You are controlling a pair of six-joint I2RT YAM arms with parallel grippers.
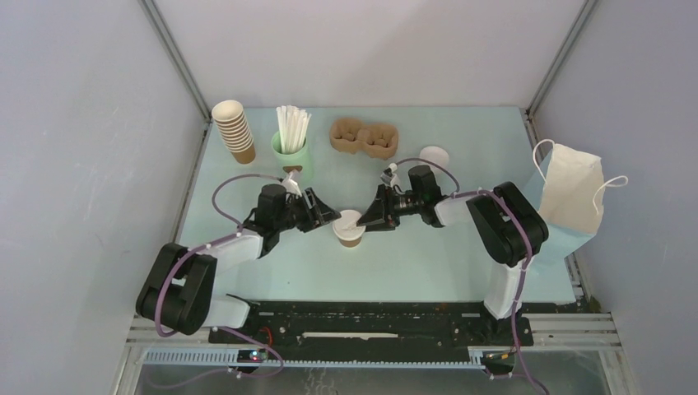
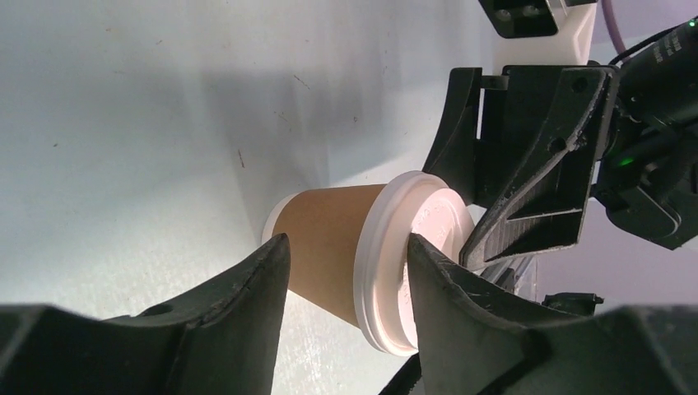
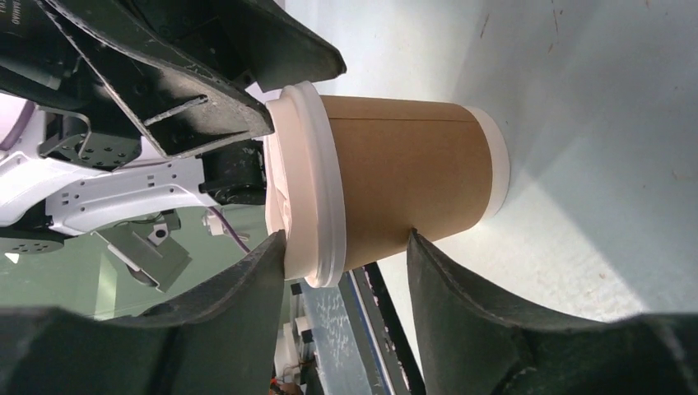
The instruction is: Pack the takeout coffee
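Note:
The takeout coffee (image 1: 349,229), a small brown paper cup with a white lid, stands upright mid-table. My left gripper (image 1: 333,216) reaches it from the left and my right gripper (image 1: 366,220) from the right, and their fingertips are at opposite sides of the lid. In the left wrist view the left gripper (image 2: 346,243) has one finger on the lid (image 2: 383,263) and the other in front of the cup (image 2: 329,239) wall. In the right wrist view the right gripper (image 3: 346,239) has one finger at the lid (image 3: 304,164) and the other in front of the cup (image 3: 403,173) wall.
At the back stand a stack of lidless brown cups (image 1: 233,130), a mint-green cup of white straws (image 1: 292,148), a brown pulp carrier (image 1: 364,137) and a loose white lid (image 1: 434,156). A white paper bag (image 1: 570,196) stands at the right edge.

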